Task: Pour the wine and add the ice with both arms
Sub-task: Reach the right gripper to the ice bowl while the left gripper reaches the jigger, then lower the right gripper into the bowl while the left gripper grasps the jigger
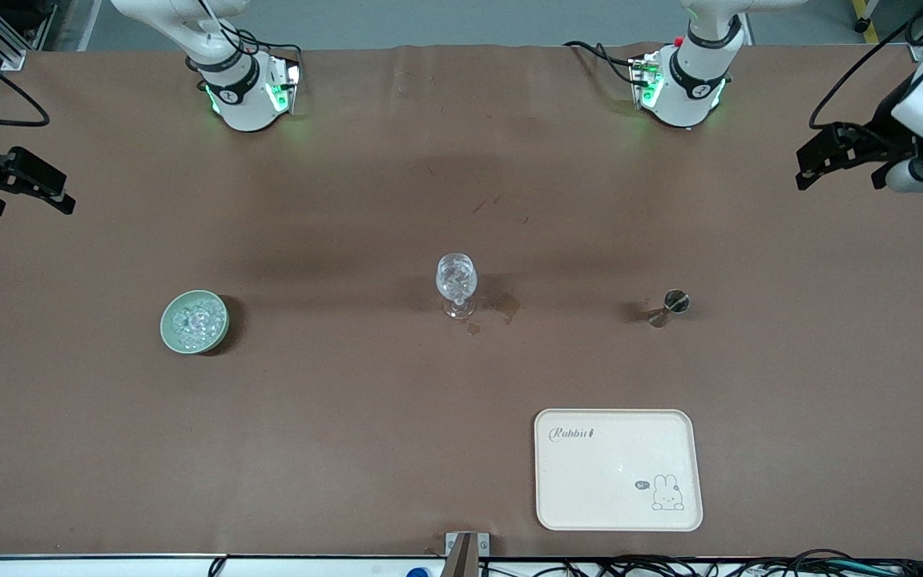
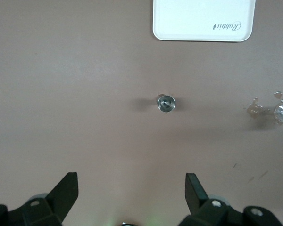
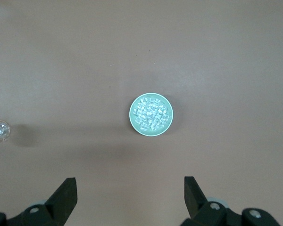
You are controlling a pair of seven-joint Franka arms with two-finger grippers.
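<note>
My right gripper point(image 3: 127, 197) hangs high over the right arm's end of the table point(image 1: 349, 449), its two black fingers point(image 3: 66, 193) spread wide with nothing between them. In the right wrist view the pale green bowl point(image 3: 151, 114) sits at about twelve o'clock from the gap between my fingers, well apart from them, and the ice point(image 3: 151, 115) fills it as a heap of small clear, glittering lumps. In the front view that bowl point(image 1: 194, 320) lies at roughly four o'clock from the right gripper point(image 1: 9, 180), which shows at the edge of the picture. My left gripper point(image 2: 132, 195) waits high over the left arm's end of the table, its fingers point(image 2: 193, 188) likewise spread and holding nothing. Straight up at twelve o'clock from it in the left wrist view stands a small metal measuring cup point(image 2: 166, 103), well apart from the fingertips, with the cream tray point(image 2: 203, 21) farther along the same line. In the front view this cup point(image 1: 674, 303) lies at about seven o'clock from the left gripper point(image 1: 838, 156). The clear stemmed glass point(image 1: 456, 284) stands upright near the table's middle, between bowl and cup, with small wet patches point(image 1: 501, 308) just beside its foot. The tray point(image 1: 618, 469) lies nearer the front camera than the cup.
</note>
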